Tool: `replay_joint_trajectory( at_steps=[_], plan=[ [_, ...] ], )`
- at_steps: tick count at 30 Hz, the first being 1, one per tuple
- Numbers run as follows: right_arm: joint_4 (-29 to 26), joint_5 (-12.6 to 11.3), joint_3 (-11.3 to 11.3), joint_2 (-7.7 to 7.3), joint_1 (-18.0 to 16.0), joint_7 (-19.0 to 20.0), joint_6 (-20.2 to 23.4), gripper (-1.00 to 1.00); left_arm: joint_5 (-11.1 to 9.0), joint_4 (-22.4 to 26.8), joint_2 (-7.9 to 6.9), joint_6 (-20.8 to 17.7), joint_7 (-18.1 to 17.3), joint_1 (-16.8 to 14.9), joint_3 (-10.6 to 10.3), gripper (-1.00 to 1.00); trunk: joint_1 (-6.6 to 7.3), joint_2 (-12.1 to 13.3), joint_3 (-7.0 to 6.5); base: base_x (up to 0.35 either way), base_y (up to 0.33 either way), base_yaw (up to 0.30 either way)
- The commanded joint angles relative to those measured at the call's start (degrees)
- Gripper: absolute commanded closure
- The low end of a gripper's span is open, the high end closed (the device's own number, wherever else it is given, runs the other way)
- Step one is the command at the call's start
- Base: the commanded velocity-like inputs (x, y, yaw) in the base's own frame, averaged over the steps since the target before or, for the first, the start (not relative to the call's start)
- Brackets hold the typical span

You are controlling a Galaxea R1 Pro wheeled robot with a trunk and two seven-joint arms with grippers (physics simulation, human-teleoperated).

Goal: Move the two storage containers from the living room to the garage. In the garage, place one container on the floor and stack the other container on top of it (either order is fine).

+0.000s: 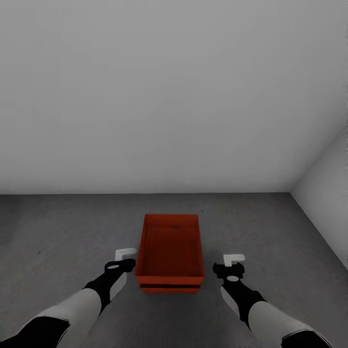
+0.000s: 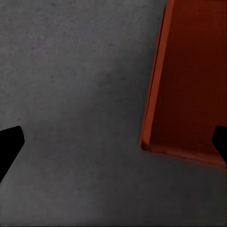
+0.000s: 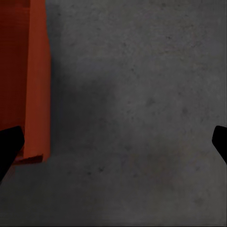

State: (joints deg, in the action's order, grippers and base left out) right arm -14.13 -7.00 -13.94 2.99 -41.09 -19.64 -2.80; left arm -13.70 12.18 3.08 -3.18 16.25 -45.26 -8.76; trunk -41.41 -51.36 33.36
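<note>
A bare light grey wall (image 1: 159,96) is filling the upper part of the head view, meeting a second wall (image 1: 328,203) at a corner on the right. Dark grey mottled concrete floor (image 1: 63,227) is spreading below, evenly lit.

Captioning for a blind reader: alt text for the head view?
Two red-orange storage containers, one stacked in the other, sit on the grey concrete floor before a pale wall. The left claw and right claw flank them, open and empty.
</note>
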Motion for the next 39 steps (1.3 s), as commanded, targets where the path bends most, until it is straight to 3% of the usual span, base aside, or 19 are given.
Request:
replay_joint_trajectory(
  at_steps=[1,23,39],
  plan=[
    [0.1,-0.6,-0.5,-0.01,0.0,-0.3,-0.3,-1.00,-0.4,0.1,-0.05,-0.3,0.4,0.0,-0.5,-1.00,0.03,0.0,0.05,-0.342,0.000,0.000],
    [0.1,-0.4,-0.5,0.00,0.0,-0.2,0.2,-1.00,-0.4,0.0,0.00,-0.3,0.4,0.0,-0.5,-1.00,0.03,0.0,0.05,-0.335,0.000,0.000],
    [0.4,-1.1,-0.4,-0.41,0.0,-0.1,0.4,-1.00,0.3,-1.9,-0.08,-0.2,-0.3,0.0,-0.6,-1.00,0.03,0.0,0.05,-0.027,0.000,0.000]
  ],
)
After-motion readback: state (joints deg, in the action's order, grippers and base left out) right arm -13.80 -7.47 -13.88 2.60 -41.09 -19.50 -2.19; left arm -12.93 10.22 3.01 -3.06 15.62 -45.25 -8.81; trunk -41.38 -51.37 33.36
